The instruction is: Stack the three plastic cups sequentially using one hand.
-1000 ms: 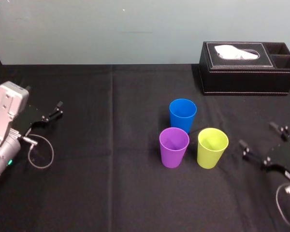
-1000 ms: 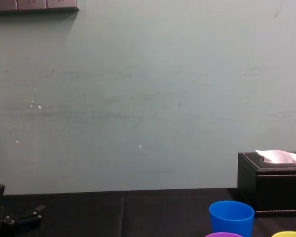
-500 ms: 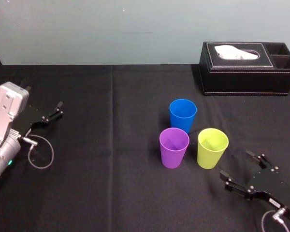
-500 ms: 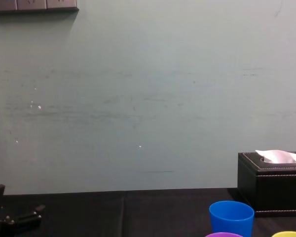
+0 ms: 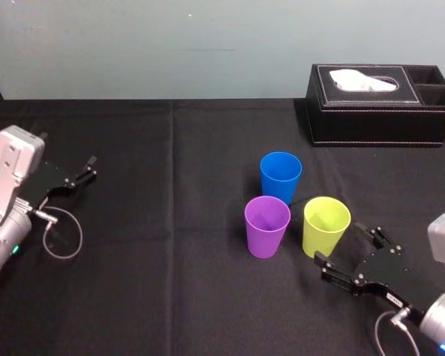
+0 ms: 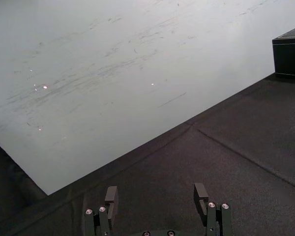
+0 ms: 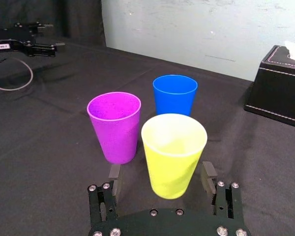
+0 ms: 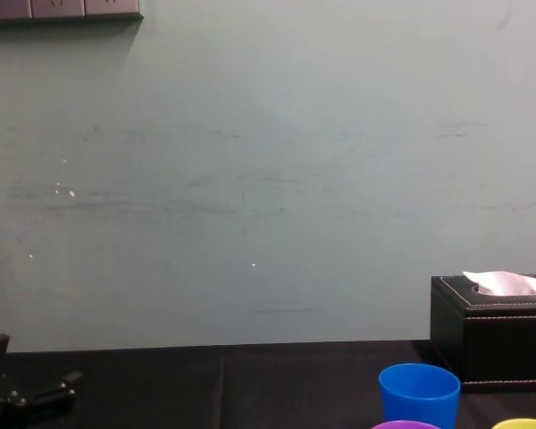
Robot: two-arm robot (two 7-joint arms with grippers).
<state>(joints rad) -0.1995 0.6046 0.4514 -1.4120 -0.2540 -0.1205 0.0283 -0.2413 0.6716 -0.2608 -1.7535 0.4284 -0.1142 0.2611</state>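
Three tapered plastic cups (image 5: 267, 226) stand ahead of our right gripper (image 5: 340, 245), its jaws wide open and empty. The yellow-green plastic cup (image 5: 326, 226) is nearest, centred on the gap. Light, slick and thin-walled, we judge: pinch gently mid-wall. The left gripper (image 5: 87, 169) idles well apart, jaws spread.

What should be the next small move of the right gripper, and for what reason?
Probably ease the right gripper straight forward until its open fingers sit on either side of the yellow-green cup, then close. The cup stands upright just ahead, in line with the gap. The purple cup is close beside it. The left gripper sits parked far left.
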